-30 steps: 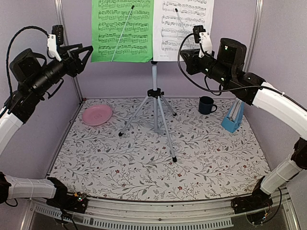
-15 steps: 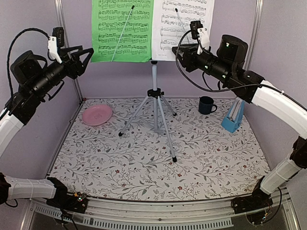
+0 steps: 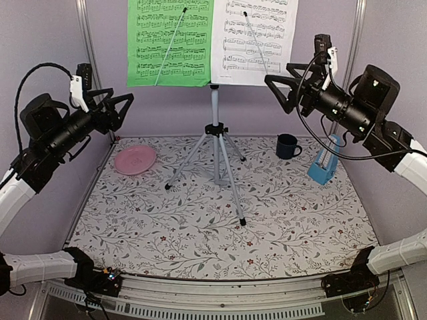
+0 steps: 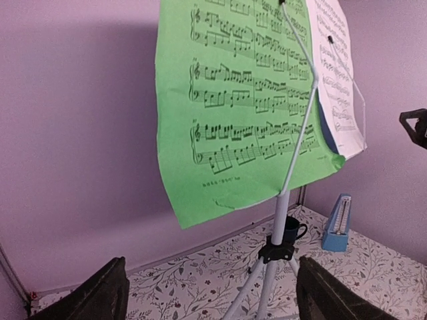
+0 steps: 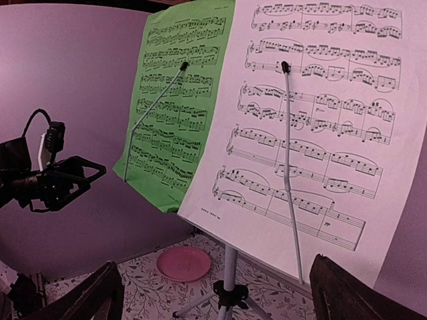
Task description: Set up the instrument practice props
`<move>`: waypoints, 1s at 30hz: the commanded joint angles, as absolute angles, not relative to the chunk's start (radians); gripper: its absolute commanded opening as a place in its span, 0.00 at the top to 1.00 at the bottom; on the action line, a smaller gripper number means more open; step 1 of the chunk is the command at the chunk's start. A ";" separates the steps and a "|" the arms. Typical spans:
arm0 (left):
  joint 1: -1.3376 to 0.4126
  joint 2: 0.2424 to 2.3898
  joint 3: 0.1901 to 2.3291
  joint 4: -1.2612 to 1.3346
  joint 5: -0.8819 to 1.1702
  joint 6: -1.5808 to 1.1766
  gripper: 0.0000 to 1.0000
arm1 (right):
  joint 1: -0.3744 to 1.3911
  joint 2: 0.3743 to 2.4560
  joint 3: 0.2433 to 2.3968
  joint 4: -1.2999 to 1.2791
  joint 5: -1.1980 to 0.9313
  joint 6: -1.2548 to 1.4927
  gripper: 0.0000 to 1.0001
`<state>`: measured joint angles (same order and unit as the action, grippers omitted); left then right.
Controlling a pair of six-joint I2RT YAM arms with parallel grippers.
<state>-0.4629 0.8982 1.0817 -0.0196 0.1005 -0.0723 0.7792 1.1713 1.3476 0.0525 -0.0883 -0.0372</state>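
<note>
Music stand (image 3: 215, 110) on its tripod stands at the table's (image 3: 200, 233) back centre, green page (image 3: 170, 43) and white page (image 3: 253, 40) resting on it. Metronome (image 3: 323, 165) sits at right. Left gripper (image 3: 123, 112) and right gripper (image 3: 277, 95) hover either side, jaws wide apart, empty.

No readable words; sheet-music pages (image 3: 170, 43) bear staves.

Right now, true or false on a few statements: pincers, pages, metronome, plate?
1. The left pincer and right pincer are open, holding nothing. True.
2. The green page hangs right of the white page. False: in the top view, green is on the left.
3. The metronome stands on the table near the mug. True.
4. The plate lies under the stand. False: it lies left of the legs, apart from them.
</note>
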 commanded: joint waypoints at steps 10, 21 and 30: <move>-0.465 0.865 0.819 0.046 0.057 -0.254 0.06 | 0.357 1.036 1.033 -0.162 0.197 0.287 0.01; -0.464 0.880 0.753 0.080 0.032 -0.320 0.04 | 0.249 1.390 1.219 -0.352 0.642 0.495 0.01; -0.465 0.877 0.738 0.089 0.021 -0.317 0.04 | 0.174 1.595 1.305 -0.344 0.710 0.532 0.01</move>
